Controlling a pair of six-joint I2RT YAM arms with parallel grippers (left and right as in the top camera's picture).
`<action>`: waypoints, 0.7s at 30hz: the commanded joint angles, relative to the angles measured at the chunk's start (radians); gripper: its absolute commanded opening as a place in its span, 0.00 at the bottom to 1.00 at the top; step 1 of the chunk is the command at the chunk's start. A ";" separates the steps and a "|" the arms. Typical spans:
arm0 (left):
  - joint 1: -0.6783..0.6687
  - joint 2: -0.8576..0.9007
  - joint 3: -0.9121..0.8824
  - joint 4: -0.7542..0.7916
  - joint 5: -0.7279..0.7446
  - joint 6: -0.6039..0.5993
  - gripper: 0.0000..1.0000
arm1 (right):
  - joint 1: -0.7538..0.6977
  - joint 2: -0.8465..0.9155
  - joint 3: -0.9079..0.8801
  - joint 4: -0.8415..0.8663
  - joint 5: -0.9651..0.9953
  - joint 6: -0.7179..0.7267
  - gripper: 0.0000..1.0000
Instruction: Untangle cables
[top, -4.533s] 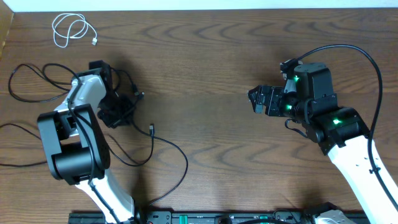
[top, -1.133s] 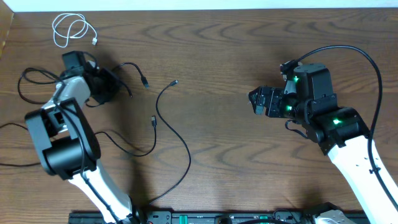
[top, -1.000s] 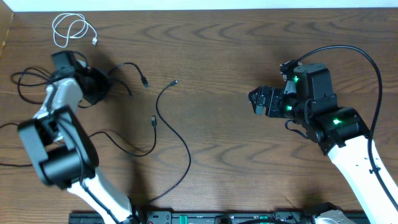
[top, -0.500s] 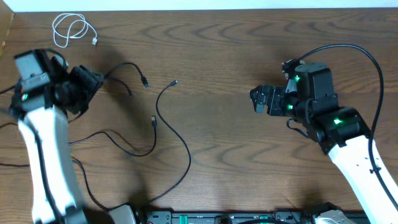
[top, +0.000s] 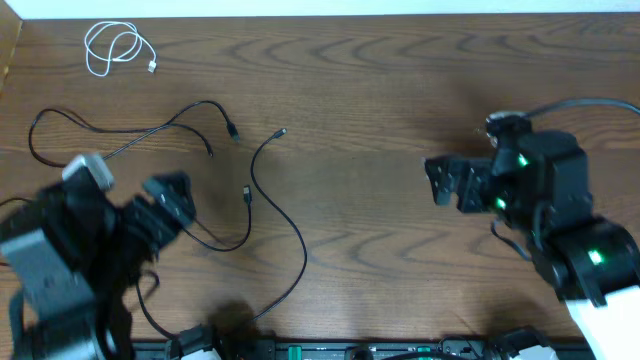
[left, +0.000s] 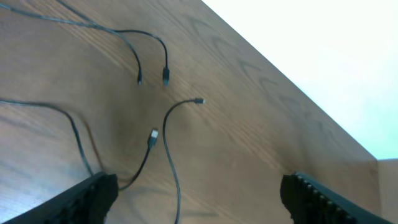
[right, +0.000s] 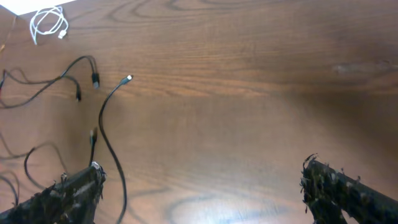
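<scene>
Left gripper (left: 200, 188) and right gripper (right: 202, 186) are spread wide, nothing gripped, black cables (top: 251, 172) laid out near white cable (top: 110, 46).

Open tabletop (top: 380, 90) right of the black cables (top: 247, 196): wide passage. Left of them, loops sprawl across the wood. White cable (top: 115, 48) coiled beyond, well apart.

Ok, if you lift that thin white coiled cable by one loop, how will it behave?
The thin white coiled cable probably droops and uncoils, since its loops lie loose and uneven. Likely very light, being so thin. Its small plug end may dangle and swing.
</scene>
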 joint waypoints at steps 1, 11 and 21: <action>-0.004 -0.059 0.000 -0.043 0.002 0.013 0.93 | -0.006 -0.092 0.006 -0.042 0.008 -0.036 0.99; -0.004 -0.104 0.000 -0.134 0.003 0.012 0.96 | -0.006 -0.404 -0.097 -0.082 0.023 -0.073 0.96; -0.004 -0.104 0.000 -0.134 0.003 0.012 0.96 | -0.006 -0.510 -0.241 -0.052 0.040 -0.049 0.99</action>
